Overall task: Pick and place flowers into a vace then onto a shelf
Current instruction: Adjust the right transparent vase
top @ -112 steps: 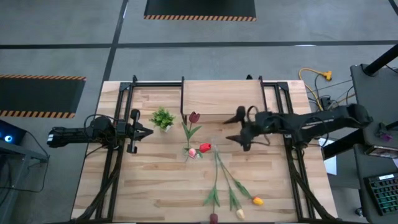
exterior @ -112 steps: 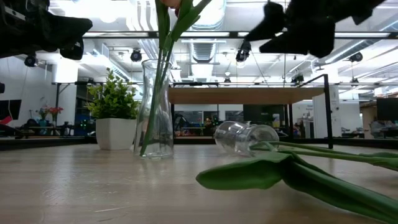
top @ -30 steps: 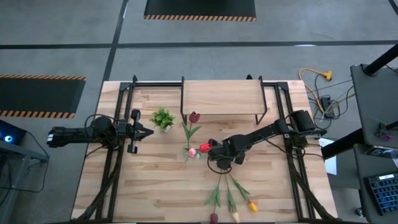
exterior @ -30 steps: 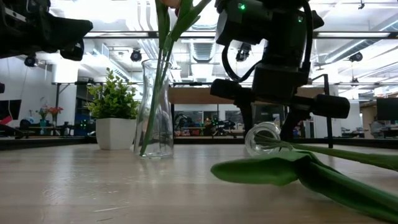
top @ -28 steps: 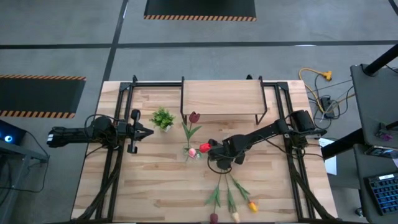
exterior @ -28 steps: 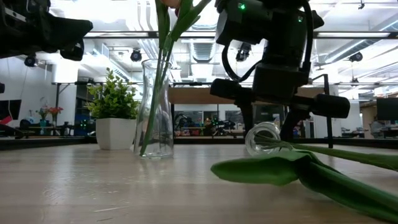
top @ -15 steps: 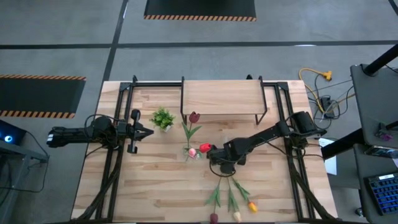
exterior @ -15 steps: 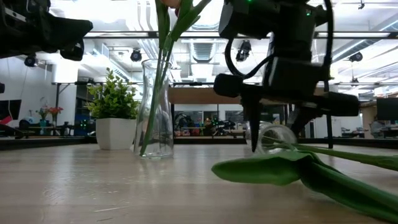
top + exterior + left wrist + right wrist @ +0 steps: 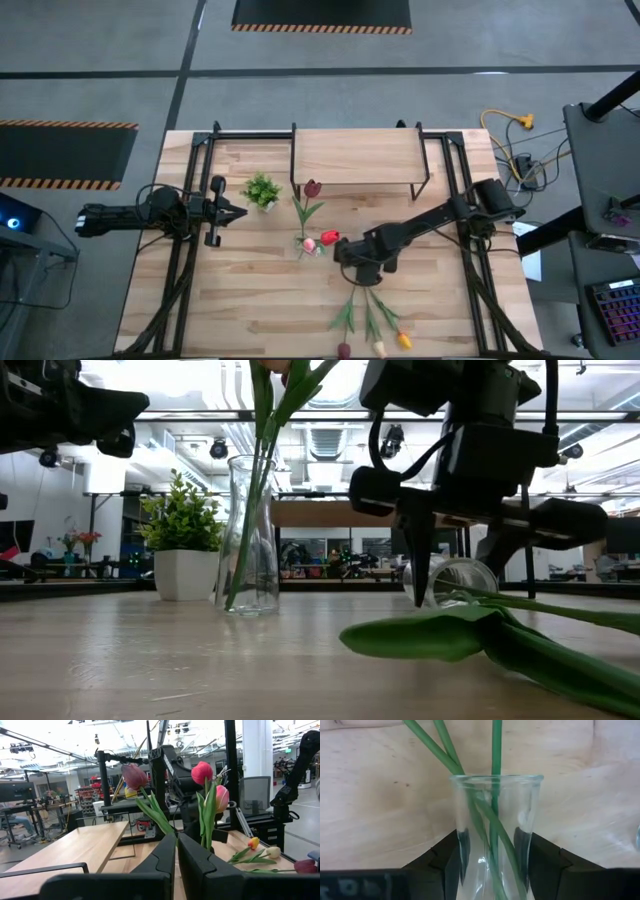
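My right hand [image 9: 492, 857] clamps the neck of a lying glass vase [image 9: 495, 815] with three stems [image 9: 496, 750] inside, mid-worktop [image 9: 250, 300]. Glass is slick and brittle, stems light and floppy; I'd hold at the neck. My left hand [image 9: 177, 862] waits, clenched, at the left edge.

Right end effector [image 9: 356, 273] descended onto the lying vase [image 9: 495, 840] — stems [image 9: 372, 312] dragged nearer

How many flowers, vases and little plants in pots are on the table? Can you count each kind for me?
Tulips: 6
Glass vases: 2
Potted plant: 1
Total: 9
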{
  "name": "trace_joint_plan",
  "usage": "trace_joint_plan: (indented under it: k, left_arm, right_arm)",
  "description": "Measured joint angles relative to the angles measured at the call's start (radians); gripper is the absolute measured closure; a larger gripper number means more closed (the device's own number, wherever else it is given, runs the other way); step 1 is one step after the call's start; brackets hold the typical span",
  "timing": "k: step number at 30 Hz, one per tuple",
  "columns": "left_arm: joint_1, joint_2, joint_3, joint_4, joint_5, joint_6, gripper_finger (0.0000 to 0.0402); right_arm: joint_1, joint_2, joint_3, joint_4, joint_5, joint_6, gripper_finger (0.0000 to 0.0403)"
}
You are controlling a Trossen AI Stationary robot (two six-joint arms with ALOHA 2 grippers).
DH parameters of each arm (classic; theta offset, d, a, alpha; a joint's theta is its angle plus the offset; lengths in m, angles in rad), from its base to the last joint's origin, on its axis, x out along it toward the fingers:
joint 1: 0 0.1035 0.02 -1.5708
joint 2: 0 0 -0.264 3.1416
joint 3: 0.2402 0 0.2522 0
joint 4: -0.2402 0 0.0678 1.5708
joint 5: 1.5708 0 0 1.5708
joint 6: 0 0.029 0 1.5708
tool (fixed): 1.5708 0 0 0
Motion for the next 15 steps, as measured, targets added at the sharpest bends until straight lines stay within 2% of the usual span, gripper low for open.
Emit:
trace_joint_plan:
  k: [15]
  left_arm:
    - [0.000, 0.000, 0.000, 0.000, 0.000, 0.000, 0.0398]
  right_arm:
    - [-0.005, -0.009, -0.032, 0.060, -0.029, 0.068, 0.0242]
